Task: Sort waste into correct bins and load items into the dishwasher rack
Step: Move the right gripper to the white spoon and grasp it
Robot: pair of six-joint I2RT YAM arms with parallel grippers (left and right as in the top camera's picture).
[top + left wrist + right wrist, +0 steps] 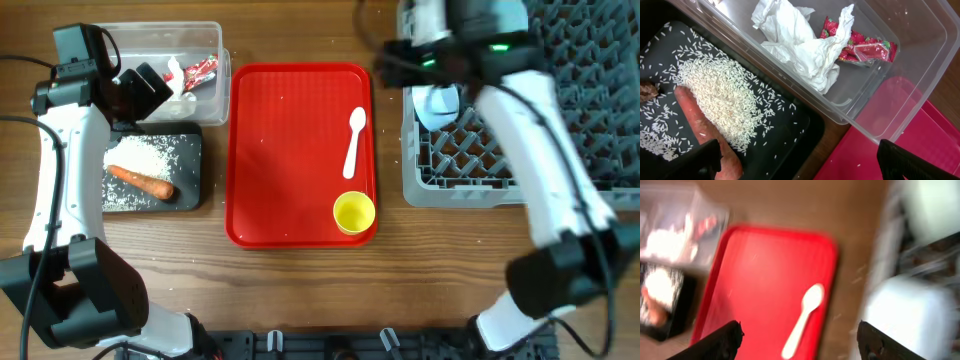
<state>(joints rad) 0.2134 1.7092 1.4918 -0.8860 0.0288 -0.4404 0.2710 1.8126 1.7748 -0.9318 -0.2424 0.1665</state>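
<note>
left tool spread wide, empty, above tub and black tray | white wrapper, red wrapper in tub | carrot, rice, brown scrap in black tray | spoon, yellow cup on red tray | right tool spread wide, empty, at left edge of rack | pale dish, perhaps a bowl, in rack

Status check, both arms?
Left gripper open, empty, over clear tub and black tray. Right gripper open, empty, by the rack. Spoon and yellow cup on red tray, not yet racked. Nothing blocking them.
</note>
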